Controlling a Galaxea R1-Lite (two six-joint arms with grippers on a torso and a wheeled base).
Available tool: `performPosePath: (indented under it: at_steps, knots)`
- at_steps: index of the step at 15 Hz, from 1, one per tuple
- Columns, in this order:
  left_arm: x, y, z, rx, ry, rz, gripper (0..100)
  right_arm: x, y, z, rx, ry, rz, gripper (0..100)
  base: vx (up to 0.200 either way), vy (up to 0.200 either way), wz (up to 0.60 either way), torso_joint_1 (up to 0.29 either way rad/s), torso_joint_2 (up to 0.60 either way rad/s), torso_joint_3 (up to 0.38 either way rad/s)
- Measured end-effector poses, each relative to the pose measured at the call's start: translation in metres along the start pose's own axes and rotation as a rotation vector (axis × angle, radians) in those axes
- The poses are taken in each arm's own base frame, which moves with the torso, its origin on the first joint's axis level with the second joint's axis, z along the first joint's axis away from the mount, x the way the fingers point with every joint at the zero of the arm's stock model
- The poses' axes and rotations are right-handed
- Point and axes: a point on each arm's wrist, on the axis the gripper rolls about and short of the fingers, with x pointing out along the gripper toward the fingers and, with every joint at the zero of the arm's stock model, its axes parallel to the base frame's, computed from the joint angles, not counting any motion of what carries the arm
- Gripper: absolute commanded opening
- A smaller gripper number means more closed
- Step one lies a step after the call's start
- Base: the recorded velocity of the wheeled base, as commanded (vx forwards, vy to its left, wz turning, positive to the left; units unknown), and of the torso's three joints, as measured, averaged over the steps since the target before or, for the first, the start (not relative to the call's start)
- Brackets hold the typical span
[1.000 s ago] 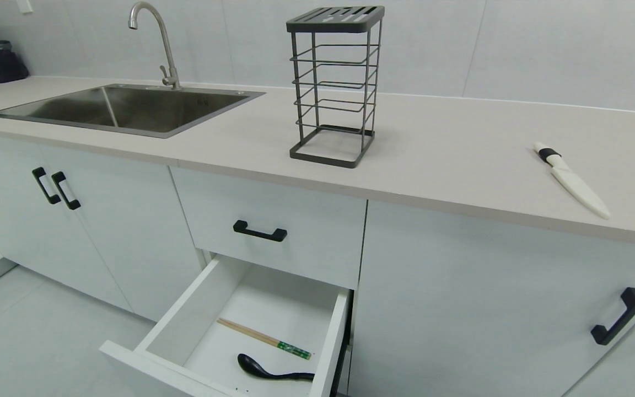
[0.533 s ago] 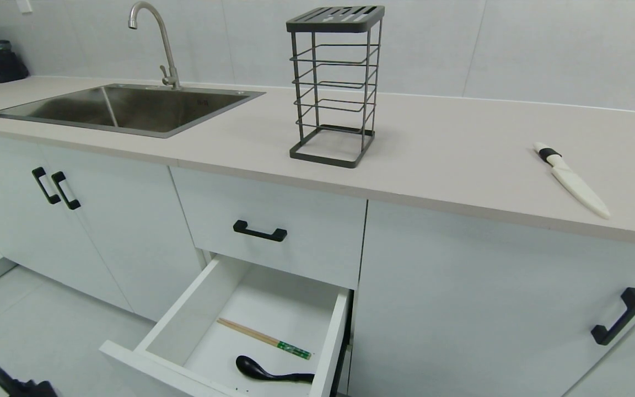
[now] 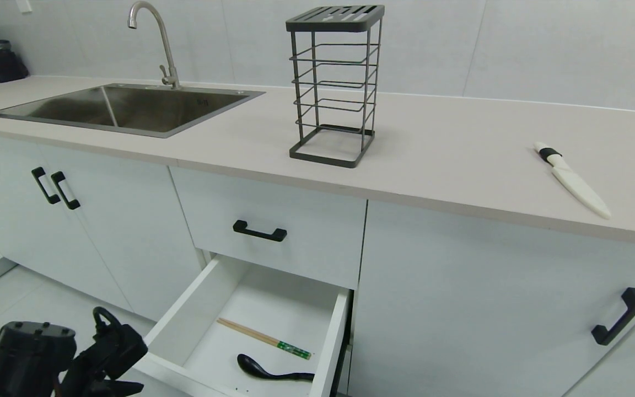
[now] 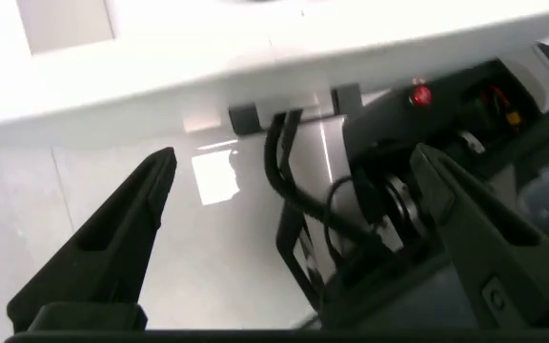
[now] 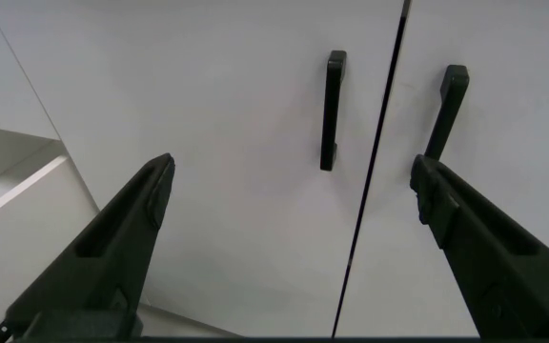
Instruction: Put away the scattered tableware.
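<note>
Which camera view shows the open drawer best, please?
The head view: the open drawer shows pulled out, chopsticks and a black spoon inside. The left wrist view catches its white front from beneath; the right wrist view, likely a white corner.

Left arm moves into the head view's lower-left corner.

A second back, that corner held no arm. Half a second back, only a dark tip showed at the bottom edge, over the floor (image 3: 25,298). Now the left arm (image 3: 31,355) has come well into the corner, with its round black wrist housing on the outer side. Its darker end, carrying a looped cable, sits toward the open drawer (image 3: 182,311). That end now covers the near left corner of the drawer front, which was plain to see earlier. Travel was downward and inward, toward the drawer.
</note>
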Motion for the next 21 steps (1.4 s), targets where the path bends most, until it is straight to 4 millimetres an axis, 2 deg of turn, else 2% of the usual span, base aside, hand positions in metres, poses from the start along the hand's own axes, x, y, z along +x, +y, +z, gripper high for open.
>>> performPosePath:
  at_steps: [2,5,21]
  knots:
    - [0.013,0.002,0.001,0.002,0.029,0.005,100,0.000,0.000,0.000,0.000,0.000,0.000,100,0.000,0.000,0.00,0.000,0.00,0.000]
    - [0.023,0.004,0.001,-0.006,0.072,0.004,100,0.000,0.000,0.000,0.000,0.000,0.000,100,0.000,0.000,0.00,0.000,0.00,0.000]
    - [0.055,0.020,0.037,0.012,-0.051,0.025,100,0.000,0.000,0.000,0.001,0.000,0.000,100,0.000,0.000,0.00,0.000,0.00,0.000]
